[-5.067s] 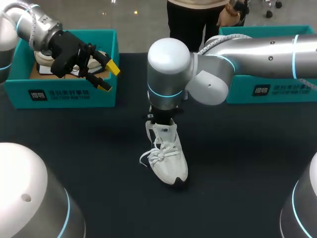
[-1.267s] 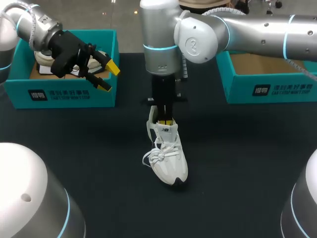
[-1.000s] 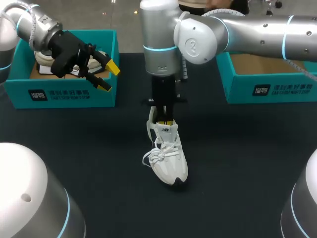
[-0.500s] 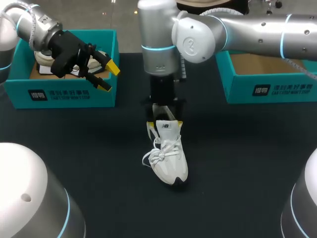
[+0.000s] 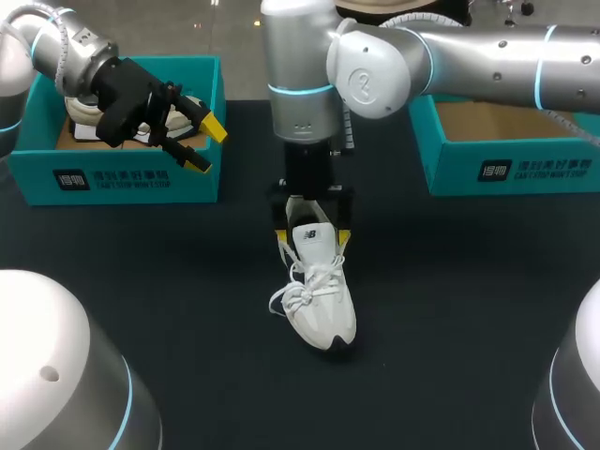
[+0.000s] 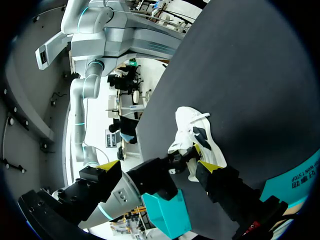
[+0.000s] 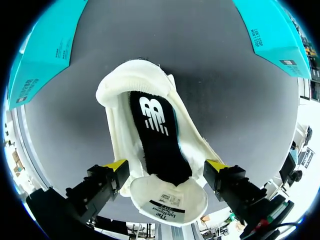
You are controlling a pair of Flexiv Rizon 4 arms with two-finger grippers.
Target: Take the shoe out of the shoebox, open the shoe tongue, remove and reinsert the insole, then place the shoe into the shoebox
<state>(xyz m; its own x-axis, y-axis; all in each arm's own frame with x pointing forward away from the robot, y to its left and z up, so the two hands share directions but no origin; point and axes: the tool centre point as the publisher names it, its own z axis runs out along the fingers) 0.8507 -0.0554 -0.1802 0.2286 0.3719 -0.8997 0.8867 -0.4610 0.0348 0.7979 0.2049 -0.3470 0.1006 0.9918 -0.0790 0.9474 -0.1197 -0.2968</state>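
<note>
Dark tabletop, white shoe [image 5: 319,291] upright mid-table.
Head view: right gripper [image 5: 311,236] spread wide astride its collar; left gripper [image 5: 206,145] open (fingers well apart) over a teal shoebox [image 5: 122,178]. Right wrist view: tongue [image 7: 167,197] laid back, black insole [image 7: 157,135] inside.

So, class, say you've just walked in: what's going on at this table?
The right gripper is down over a white shoe that stands on the black table, with its open fingers on either side of the shoe's mouth. The tongue is pulled open and the dark insole lies inside. The left gripper hangs open and empty over the left shoebox. The shoe is in neither that box nor the right shoebox.
</note>
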